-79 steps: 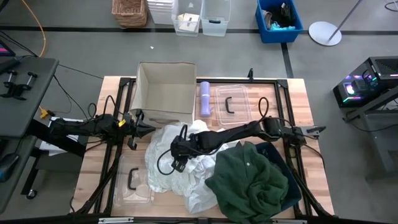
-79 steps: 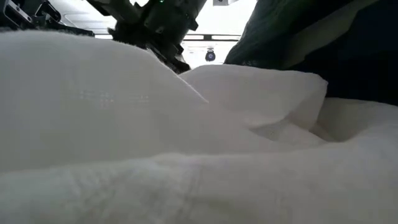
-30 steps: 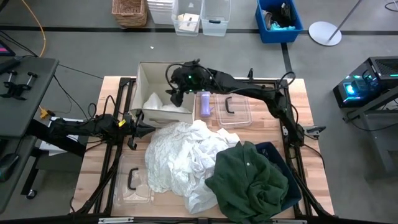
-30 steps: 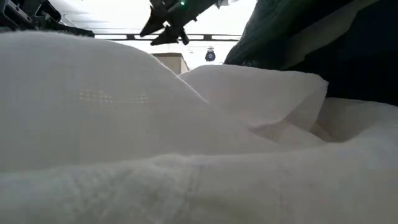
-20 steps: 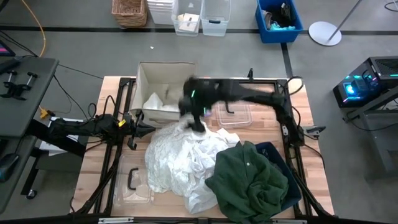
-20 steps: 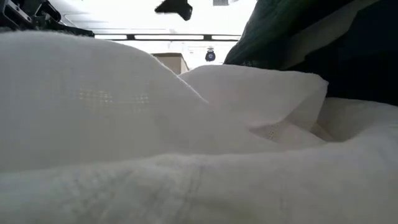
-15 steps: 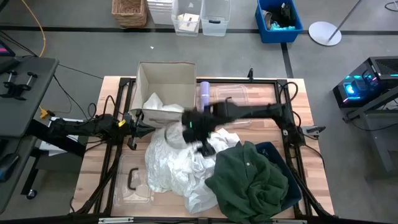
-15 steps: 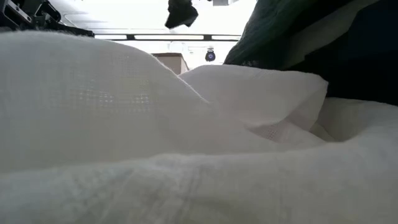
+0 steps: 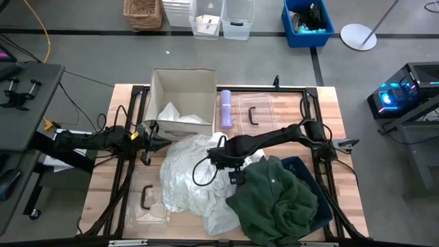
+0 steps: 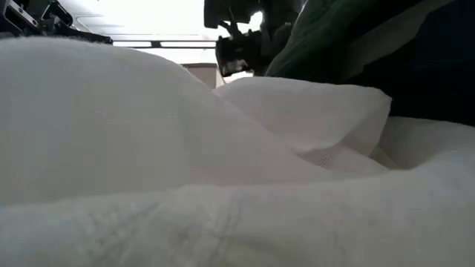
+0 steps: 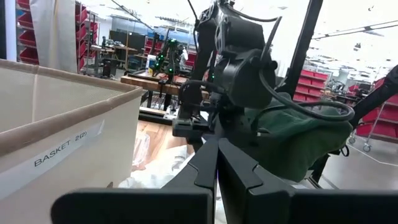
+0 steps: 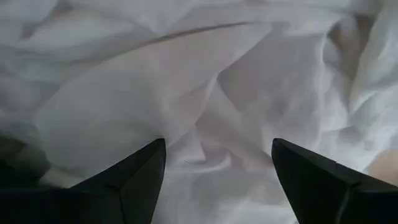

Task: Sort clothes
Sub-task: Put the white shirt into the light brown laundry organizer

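Note:
A pile of white thin fabric (image 9: 188, 175) lies at the table's middle and fills the low view (image 10: 185, 170). One white piece (image 9: 180, 115) lies in the beige box (image 9: 182, 89). A dark green shirt (image 9: 274, 199) is heaped at the near right, in a dark blue bin. My right gripper (image 9: 221, 162) is open, its fingers pointing down just above the white pile (image 12: 211, 93). My left gripper (image 9: 161, 143) is shut and empty at the left, beside the box. The plaid shirt is out of view.
A clear plastic lid (image 9: 255, 115) and a purple cylinder (image 9: 226, 108) lie right of the box. Another clear lid (image 9: 146, 199) lies at the near left. The box wall (image 11: 56, 143) reads BASKET 2. Black frame rails (image 9: 322, 171) run along the table's sides.
My right gripper has swung from above the box toward the table's near edge and come down over the white pile, beside the green shirt. The white piece stays in the box, which was empty earlier. The left arm has kept still.

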Motion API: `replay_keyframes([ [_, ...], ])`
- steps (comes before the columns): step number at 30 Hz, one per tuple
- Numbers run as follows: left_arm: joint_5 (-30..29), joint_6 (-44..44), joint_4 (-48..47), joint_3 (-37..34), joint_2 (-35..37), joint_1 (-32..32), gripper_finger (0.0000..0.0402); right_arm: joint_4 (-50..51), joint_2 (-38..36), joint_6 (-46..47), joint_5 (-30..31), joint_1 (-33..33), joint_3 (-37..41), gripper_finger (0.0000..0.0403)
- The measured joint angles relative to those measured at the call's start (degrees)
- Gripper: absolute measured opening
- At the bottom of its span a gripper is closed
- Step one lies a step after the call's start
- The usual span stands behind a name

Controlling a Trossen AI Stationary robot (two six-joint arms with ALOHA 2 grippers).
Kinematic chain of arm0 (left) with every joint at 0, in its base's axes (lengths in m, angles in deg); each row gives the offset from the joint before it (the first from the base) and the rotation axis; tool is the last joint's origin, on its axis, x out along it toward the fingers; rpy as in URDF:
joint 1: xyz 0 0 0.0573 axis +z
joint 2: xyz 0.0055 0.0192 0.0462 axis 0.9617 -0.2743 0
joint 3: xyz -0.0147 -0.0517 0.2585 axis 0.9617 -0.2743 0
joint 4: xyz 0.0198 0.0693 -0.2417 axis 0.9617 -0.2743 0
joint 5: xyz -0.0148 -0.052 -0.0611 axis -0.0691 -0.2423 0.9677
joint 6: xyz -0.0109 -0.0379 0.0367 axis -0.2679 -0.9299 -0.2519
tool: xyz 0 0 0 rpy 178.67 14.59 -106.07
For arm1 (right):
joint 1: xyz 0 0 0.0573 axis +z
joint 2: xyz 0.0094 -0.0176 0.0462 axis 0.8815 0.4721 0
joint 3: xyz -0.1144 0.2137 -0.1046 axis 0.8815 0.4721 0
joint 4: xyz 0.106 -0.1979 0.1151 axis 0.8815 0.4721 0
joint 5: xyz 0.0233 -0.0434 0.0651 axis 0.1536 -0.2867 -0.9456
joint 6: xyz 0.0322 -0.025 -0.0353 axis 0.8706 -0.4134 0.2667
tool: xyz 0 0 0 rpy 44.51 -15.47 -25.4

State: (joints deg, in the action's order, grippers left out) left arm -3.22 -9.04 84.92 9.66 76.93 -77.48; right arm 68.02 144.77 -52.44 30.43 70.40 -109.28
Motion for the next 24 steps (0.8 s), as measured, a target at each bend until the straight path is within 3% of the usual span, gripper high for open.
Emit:
replay_keyframes([
  [3, 0.01, 0.0, 0.0, 0.0, 0.0, 0.0, 0.0, -6.0, -0.47, 4.49, -0.45, 0.03, 3.62, 0.027],
  [5, 0.0, 0.0, 0.0, 0.0, 0.0, 0.0, 0.0, -8.63, -0.56, 7.72, 1.71, 0.06, 5.41, 0.0234],
  [7, 0.01, 0.0, 0.0, 0.0, 0.0, 0.0, 0.0, -9.58, -0.55, 10.74, 3.52, 0.02, 5.78, 0.0159],
  [9, 0.01, 0.0, 0.0, 0.0, 0.0, 0.0, 0.0, -9.2, -0.41, 11.62, 2.14, -0.59, 4.4, 0.0056],
  [10, -0.01, 0.0, 0.0, 0.0, 0.0, 0.0, 0.0, -8.2, -0.42, 10.8, 1.08, -0.93, 3.12, 0.003],
  [14, 0.01, 0.0, 0.0, 0.0, 0.0, -0.02, 0.0, -2.45, -1.43, 9.49, 2.78, -1.65, -5.95, 0.0006],
  [24, 0.04, 0.08, -0.7, 0.0, -0.02, 0.0, 0.0, 15.3, -4.53, 7.35, 6.25, -3.33, -35.85, 0.0001],
])
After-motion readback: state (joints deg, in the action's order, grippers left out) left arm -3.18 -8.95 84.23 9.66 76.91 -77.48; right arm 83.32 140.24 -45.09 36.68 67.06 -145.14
